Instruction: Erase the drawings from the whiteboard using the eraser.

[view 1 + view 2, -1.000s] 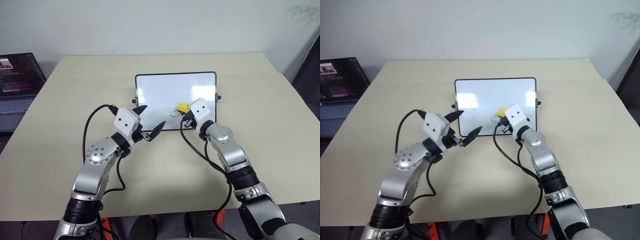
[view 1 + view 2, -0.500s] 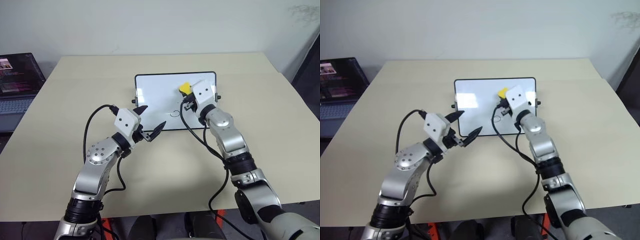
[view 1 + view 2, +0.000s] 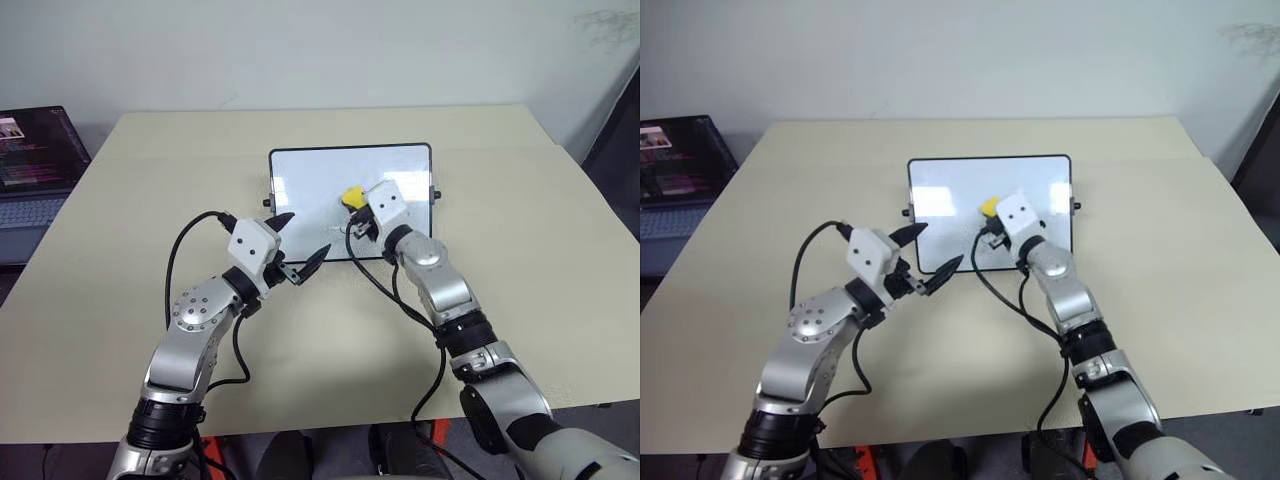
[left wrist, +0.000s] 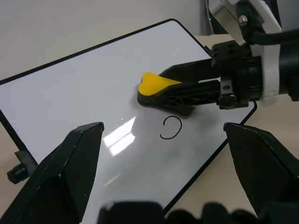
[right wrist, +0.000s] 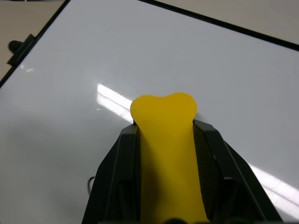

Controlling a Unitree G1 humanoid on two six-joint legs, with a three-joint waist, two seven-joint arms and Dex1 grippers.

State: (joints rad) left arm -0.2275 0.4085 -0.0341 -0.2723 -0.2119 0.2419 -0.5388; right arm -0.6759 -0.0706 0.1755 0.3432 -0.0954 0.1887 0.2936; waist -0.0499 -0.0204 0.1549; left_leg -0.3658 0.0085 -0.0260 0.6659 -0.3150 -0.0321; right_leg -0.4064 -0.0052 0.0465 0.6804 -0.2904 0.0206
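Note:
The whiteboard stands tilted at the middle of the table, its black knobs at the side edges. My right gripper is shut on the yellow eraser, whose dark underside rests on the board near its centre. In the left wrist view one small drawing, an open black loop, sits just in front of the eraser. My left gripper is open and holds nothing, hovering over the board's near left corner.
The beige table stretches wide on all sides of the board. An open laptop stands beyond the table's left edge. Black cables hang from both wrists over the table's near part.
My right gripper carried the eraser up the board toward its far edge, then back toward me and to the left. The left arm has stayed still.

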